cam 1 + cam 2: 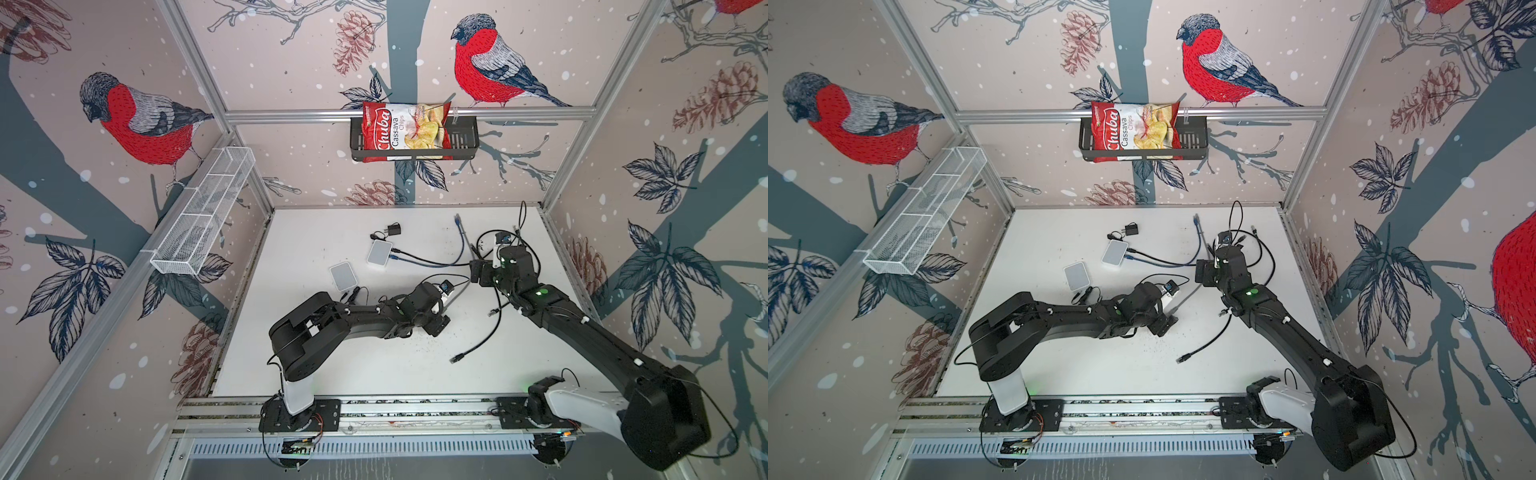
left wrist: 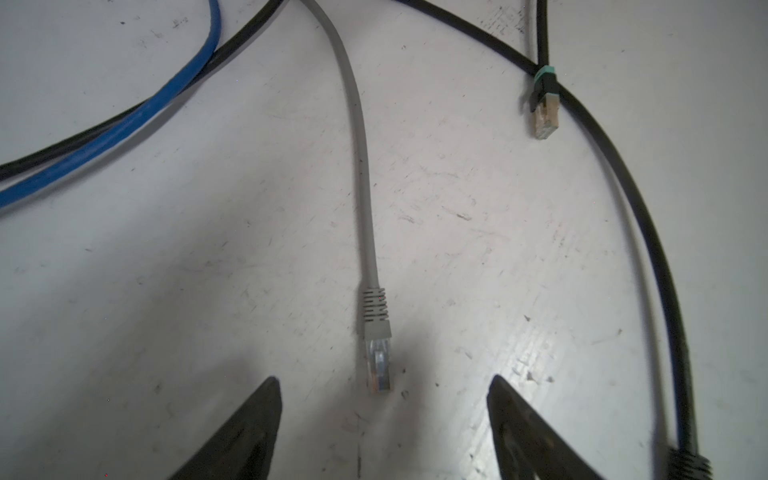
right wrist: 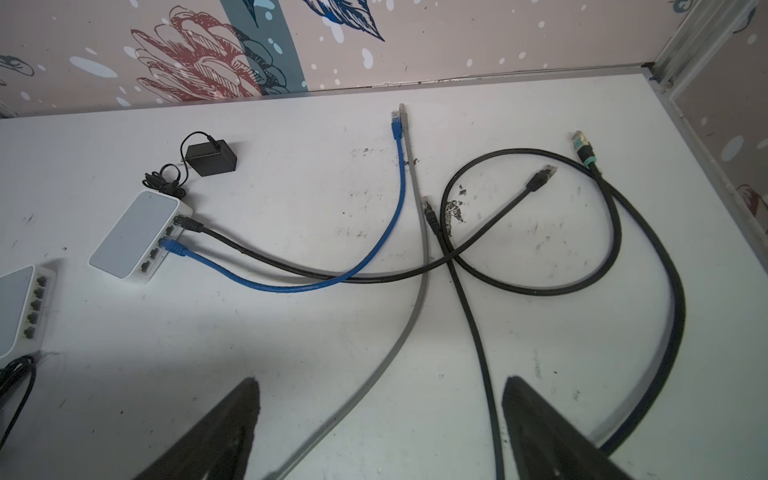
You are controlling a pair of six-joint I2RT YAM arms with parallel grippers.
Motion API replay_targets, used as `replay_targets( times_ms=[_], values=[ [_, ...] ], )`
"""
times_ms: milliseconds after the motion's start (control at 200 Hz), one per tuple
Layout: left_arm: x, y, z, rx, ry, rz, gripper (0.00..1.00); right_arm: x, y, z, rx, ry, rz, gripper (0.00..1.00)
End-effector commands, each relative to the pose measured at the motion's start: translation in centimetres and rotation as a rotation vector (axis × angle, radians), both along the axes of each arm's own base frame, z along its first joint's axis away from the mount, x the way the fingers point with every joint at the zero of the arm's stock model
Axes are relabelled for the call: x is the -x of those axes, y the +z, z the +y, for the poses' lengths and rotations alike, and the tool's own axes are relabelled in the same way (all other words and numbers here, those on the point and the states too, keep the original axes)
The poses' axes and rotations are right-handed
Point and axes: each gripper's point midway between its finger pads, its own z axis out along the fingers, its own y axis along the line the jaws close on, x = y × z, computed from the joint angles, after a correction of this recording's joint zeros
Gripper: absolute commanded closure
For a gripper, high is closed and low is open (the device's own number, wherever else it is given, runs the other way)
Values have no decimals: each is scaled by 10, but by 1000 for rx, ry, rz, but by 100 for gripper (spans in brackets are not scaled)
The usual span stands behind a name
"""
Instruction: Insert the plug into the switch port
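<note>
The grey cable's plug [image 2: 379, 365] lies flat on the white table, clear tip towards my left gripper [image 2: 384, 377]. That gripper is open, its fingertips either side of the plug tip and not touching it. My right gripper [image 3: 382, 378] is open too, hovering over the grey cable [image 3: 409, 332] and a black cable [image 3: 478, 340], holding nothing. One white switch [image 3: 133, 237] has a black and a blue cable plugged in. A second white switch [image 3: 16, 307] shows a row of empty ports. Both switches, one [image 1: 379, 253] behind the other [image 1: 343, 276], sit behind the left arm in both top views.
Loose black cables loop over the table's right half, with free plugs: a black one [image 3: 540, 176] and a green-banded one [image 3: 582, 145]. Another green-banded plug [image 2: 544, 112] lies near the grey one. A black power adapter [image 3: 210, 158] sits behind the far switch. Walls enclose the table.
</note>
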Motion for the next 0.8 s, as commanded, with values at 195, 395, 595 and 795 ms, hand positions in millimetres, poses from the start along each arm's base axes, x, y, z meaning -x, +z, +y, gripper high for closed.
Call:
replay_targets(
  times_ms=[195, 395, 595, 795],
  values=[
    [-27, 26, 55, 34, 295, -115, 22, -8, 0, 23, -45, 93, 11, 11],
    [-48, 49, 143, 103, 615, -76, 18, -12, -20, 61, -61, 188, 71, 16],
    [-54, 56, 218, 132, 848, -30, 15, -13, -35, 104, -48, 280, 108, 21],
    [-56, 42, 280, 152, 1046, 50, 17, -11, -46, 142, -35, 370, 130, 24]
  ],
)
